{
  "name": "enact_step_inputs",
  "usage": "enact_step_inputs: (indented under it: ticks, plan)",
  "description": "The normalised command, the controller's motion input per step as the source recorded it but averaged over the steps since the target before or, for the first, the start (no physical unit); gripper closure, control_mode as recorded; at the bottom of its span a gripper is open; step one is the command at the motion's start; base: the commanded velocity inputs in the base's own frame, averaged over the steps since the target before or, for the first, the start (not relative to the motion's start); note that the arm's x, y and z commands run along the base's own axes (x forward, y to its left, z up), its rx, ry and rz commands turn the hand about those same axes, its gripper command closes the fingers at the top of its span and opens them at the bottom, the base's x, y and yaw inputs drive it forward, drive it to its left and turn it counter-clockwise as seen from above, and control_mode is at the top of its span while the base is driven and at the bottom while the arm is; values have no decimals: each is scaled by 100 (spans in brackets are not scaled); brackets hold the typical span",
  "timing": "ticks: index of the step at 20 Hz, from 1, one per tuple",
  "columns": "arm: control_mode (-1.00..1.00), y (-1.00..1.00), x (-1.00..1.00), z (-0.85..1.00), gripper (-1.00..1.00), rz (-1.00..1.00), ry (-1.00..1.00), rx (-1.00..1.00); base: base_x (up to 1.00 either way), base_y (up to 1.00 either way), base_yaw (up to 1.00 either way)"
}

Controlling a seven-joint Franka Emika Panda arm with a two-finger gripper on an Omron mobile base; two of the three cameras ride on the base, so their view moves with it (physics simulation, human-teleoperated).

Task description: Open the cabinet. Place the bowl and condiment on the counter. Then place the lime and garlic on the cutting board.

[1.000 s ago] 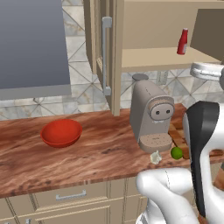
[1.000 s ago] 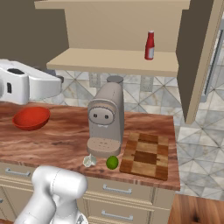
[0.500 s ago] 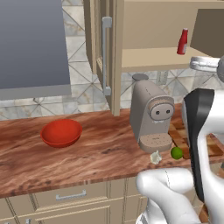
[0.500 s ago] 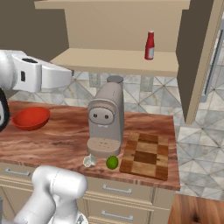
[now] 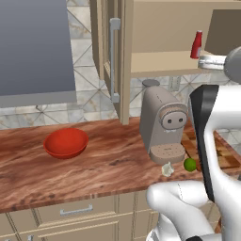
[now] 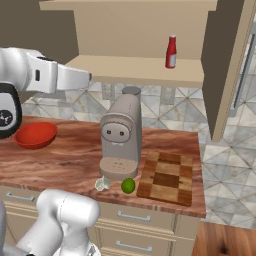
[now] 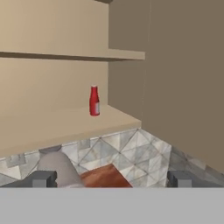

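Cabinet open: door swung out edge-on in left base view, long silver bar handle facing the camera; interior shelf exposed.

Condiment upright on lower cabinet shelf, toward its right end, near the cabinet's side wall. Same bottle in hand view, standing alone on the shelf, well apart from the fingers.

Fingers spread fully wide, nothing between them; one dark tip at lower left of hand view, the other at lower right. Pointed toward the cabinet interior, above the desk.

Bowl resting on desk, left of the grey coffee machine and well apart from it. Also seen in right base view, partly behind the arm.

Garlic and lime on desk in front of the coffee machine base, near each other, garlic to the left. Lime just beside the left edge of the cutting board, not on it. Cutting board flat on desk, right of the coffee machine, bare.

Drawers with short horizontal handles below the desk front.
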Motion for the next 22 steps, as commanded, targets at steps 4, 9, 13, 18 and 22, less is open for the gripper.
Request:
enact_step_inputs:
  ticks: [4, 9, 13, 18, 22]
  plan:
    - [-100, -10, 27, 0, -100, -1, 0, 0, 0, 0, 0]
    - [-100, -21, 33, 0, -100, 0, 0, 0, 0, 0, 0]
    - [-100, -11, 29, 0, -100, 0, 0, 0, 0, 0, 0]
    - [-100, -6, 27, 0, -100, 0, 0, 0, 0, 0, 0]
    - [-100, -7, 25, 0, -100, 0, 0, 0, 0, 0, 0]
